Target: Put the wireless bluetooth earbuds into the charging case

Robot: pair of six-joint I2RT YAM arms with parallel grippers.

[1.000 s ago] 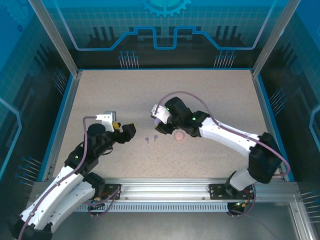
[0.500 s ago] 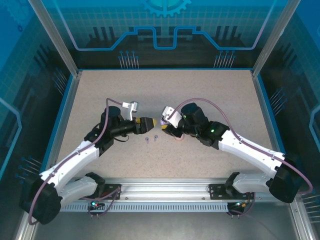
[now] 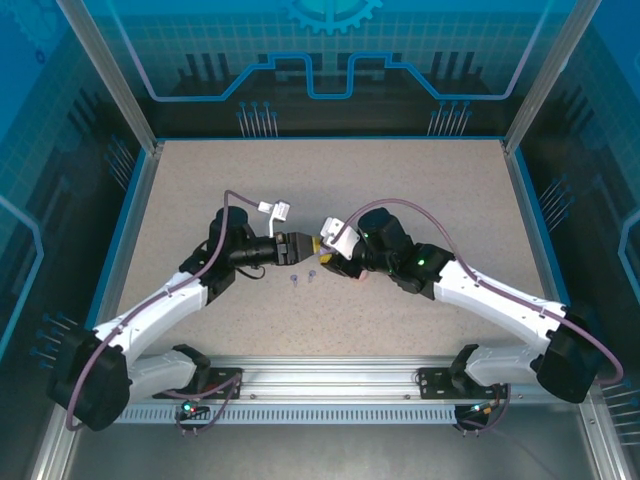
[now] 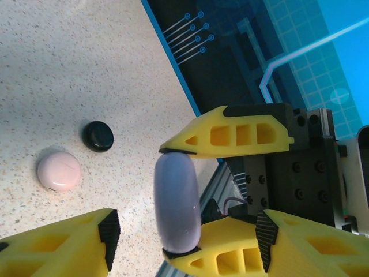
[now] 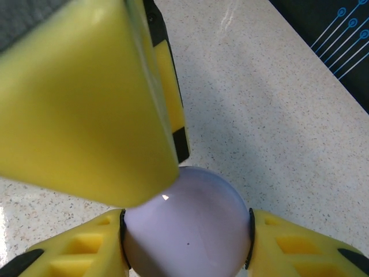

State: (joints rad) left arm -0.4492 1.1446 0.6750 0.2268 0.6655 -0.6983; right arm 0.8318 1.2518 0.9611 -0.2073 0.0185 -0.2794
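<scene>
Top external: speckled counter [image 3: 420, 190]. Right claw [image 3: 326, 254], clamped on lilac case [image 4: 176, 208]. Left claw [image 3: 304, 244], fingers apart, either side of that case. Pink case [image 4: 58, 171] and black case [image 4: 97, 136], near each other on counter. Two lilac earbuds [image 3: 294, 280], loose on counter beside the claws.

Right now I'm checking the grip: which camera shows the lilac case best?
Left wrist: the lilac case shows edge-on, rim to rim, clamped by the right tool. Right wrist shows its round face, partly covered by a yellow finger. In the top view it is a tiny patch between the arms.
</scene>
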